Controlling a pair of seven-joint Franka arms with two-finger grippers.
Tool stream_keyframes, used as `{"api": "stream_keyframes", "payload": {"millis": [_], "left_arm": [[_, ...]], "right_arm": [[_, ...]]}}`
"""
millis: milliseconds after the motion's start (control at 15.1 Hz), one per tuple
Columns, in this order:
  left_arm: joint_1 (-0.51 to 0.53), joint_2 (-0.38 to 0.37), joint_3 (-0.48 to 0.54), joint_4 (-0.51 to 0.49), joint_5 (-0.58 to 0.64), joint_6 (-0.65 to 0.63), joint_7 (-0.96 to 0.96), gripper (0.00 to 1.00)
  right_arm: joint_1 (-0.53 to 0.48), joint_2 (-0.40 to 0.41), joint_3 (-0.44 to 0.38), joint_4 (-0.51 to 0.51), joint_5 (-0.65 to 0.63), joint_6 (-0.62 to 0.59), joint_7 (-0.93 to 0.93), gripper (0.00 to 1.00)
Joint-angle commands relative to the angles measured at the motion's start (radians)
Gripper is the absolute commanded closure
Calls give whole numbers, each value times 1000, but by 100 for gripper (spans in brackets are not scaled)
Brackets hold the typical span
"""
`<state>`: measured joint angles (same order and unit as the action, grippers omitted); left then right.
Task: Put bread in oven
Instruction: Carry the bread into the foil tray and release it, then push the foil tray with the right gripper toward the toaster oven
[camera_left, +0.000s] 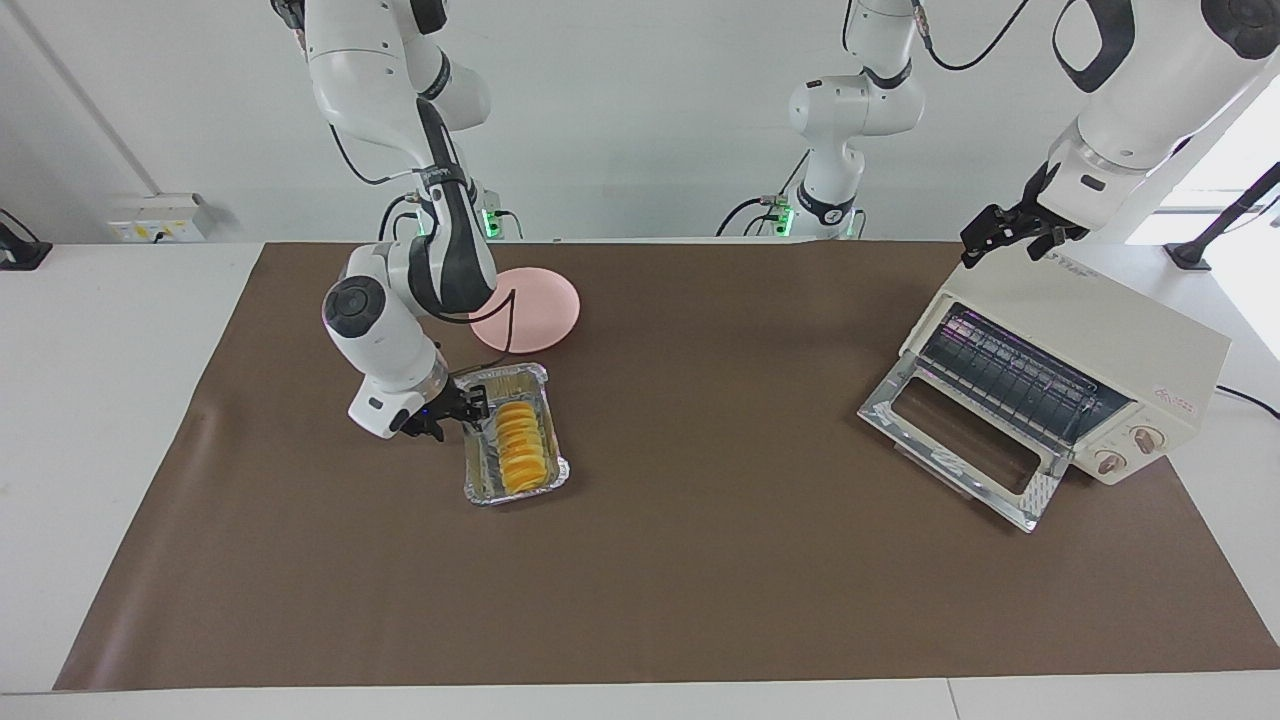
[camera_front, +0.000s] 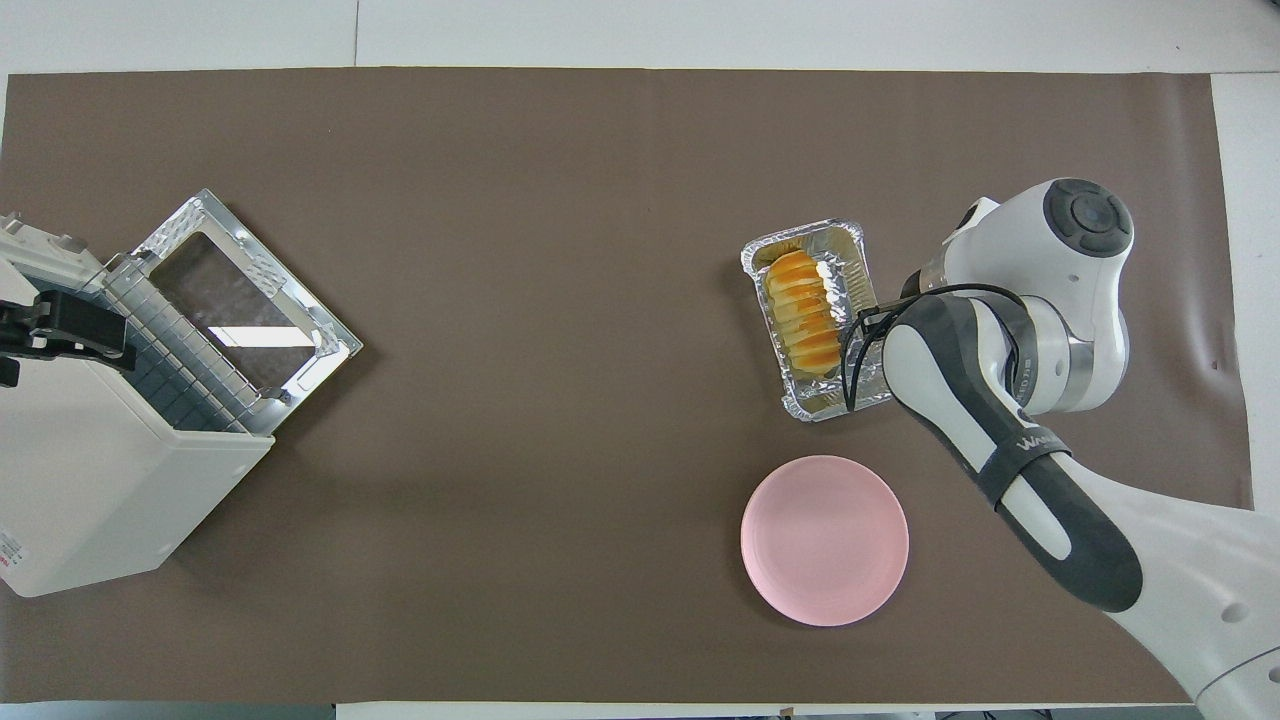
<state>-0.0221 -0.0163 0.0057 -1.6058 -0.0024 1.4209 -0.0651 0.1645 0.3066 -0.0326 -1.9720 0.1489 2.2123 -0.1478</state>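
We see the bread (camera_left: 522, 445) lying lengthwise in a foil tray (camera_left: 478, 487) toward the right arm's end of the table, on the brown mat (camera_left: 700, 580). The right gripper (camera_left: 470, 410) is low at the tray's long side, its fingers reaching over the rim beside the loaf; they are about half open and closing. A pink plate (camera_left: 545, 310) sits just nearer to the robots than the tray, apart from it.

The oven (camera_left: 1080, 350) stands at the left arm's end of the table, turned at an angle. Its glass door (camera_left: 960, 440) is dropped flat open and the wire rack (camera_left: 1010, 375) shows inside. The left gripper (camera_left: 1005, 235) rests at the oven's top edge nearest the robots; its fingers are spread wide open.
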Motion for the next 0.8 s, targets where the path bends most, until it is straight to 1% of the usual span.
{"api": "stream_keyframes", "payload": {"millis": [0,133,332,598,664,730], "left_arm": [[-4,-20,7,-17,-8,12,-4,0],[-4,-20,5,-17,-8,12,-4,0],[-4,-20,5,-17,-8,12,-4,0],[-4,-20,5,-17,-8,12,-4,0],[-4,-20,7,-17,-8,10,-4,0],[-4,-20,7,-17,-8,12,-4,0]], "right_arm": [[-7,-26,8,-19,21,15,-18,100],[7,-27,16,39,59,-14,-13,100],[73,-8,17,178,116,-95,51,100],[241,48,16,303,120,-74,297,100],[291,78,16,339,118,-68,357,100],[317,110,17,378,121,-51,407,100]]}}
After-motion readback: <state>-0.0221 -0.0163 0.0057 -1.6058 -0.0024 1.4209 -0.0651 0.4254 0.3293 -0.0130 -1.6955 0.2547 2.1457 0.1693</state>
